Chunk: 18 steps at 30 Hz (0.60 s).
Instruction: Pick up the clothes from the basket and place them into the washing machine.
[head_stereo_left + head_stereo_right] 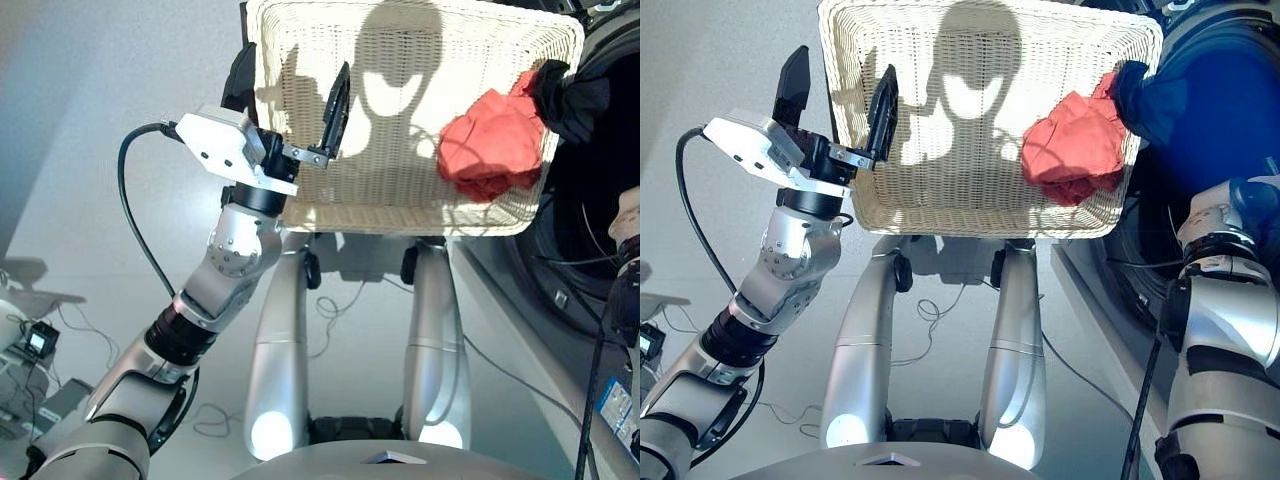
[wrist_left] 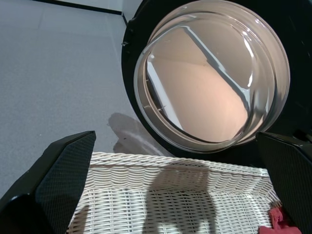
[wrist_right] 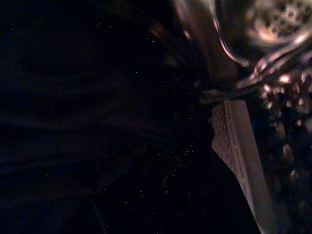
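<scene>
The basket was cream-white woven wicker, its weave rough and matt. In it, the coral red garment was soft, crumpled cloth, matt all over. The navy blue garment also looked like soft matt fabric. The washing machine front was dark and glossy, and its porthole door was smooth, clear glass with bright reflections inside a black rim. The left gripper had black fingers with a fine textured, matt surface. The floor was smooth, matt grey
</scene>
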Available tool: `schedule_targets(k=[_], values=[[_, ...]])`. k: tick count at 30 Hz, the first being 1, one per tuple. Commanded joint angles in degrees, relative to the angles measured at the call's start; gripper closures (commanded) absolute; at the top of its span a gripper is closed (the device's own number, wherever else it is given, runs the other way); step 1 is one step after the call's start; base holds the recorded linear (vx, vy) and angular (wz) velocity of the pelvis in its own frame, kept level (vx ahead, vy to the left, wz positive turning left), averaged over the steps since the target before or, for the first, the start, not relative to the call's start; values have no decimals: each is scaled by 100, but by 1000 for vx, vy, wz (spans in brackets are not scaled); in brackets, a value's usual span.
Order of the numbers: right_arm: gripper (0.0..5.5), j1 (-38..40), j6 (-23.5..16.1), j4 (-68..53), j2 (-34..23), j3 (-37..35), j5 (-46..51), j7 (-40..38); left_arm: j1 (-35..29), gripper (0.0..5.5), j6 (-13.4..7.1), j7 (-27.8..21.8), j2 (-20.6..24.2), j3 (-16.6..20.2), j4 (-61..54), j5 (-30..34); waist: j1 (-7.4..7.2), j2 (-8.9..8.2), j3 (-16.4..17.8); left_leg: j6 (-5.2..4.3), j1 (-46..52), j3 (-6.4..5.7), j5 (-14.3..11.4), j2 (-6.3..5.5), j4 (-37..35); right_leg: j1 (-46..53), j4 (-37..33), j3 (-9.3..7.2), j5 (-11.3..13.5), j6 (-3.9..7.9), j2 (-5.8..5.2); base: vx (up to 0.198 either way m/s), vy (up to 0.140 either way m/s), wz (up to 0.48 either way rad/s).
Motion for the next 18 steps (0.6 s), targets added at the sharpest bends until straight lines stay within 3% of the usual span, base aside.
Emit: schedule_targets(k=[1, 9, 15, 16, 18], values=[[550, -110, -624, -4, -948, 187, 325, -341, 73, 0, -250, 14, -46, 195, -704, -61, -128, 229, -84, -136, 70, 9, -587, -75, 522, 302, -52, -257, -86, 43, 163, 0, 0, 0], [550, -2, -1409, -576, -915, -324, 996, -631, 78, 0, -250, 52, 45, 290, -802, -123, -196, 241, -84, -119, 26, 7, -525, -99, 511, 238, -45, -219, -24, 45, 159, 0, 0, 0], [550, 309, -1706, -989, -729, -561, 1110, -668, 115, 0, -261, 84, 146, 272, -852, -97, -206, 223, -84, -110, -16, 12, -533, -93, 546, 205, 18, -198, -56, 30, 166, 0, 0, 0], [0, 423, -1654, -1168, -570, -449, 970, -562, 123, 0, -268, 82, 120, 248, -847, -91, -192, 234, -84, -108, 12, 14, -612, -80, 587, 217, 69, -201, -131, 31, 170, 0, 0, 0], [0, 600, -1591, -1337, -429, -390, 583, -616, 115, 0, -279, 71, 94, 248, -819, -65, -197, 230, -84, -97, 4, 26, -621, -66, 602, 206, 83, -195, -140, 26, 174, 0, 0, 0]])
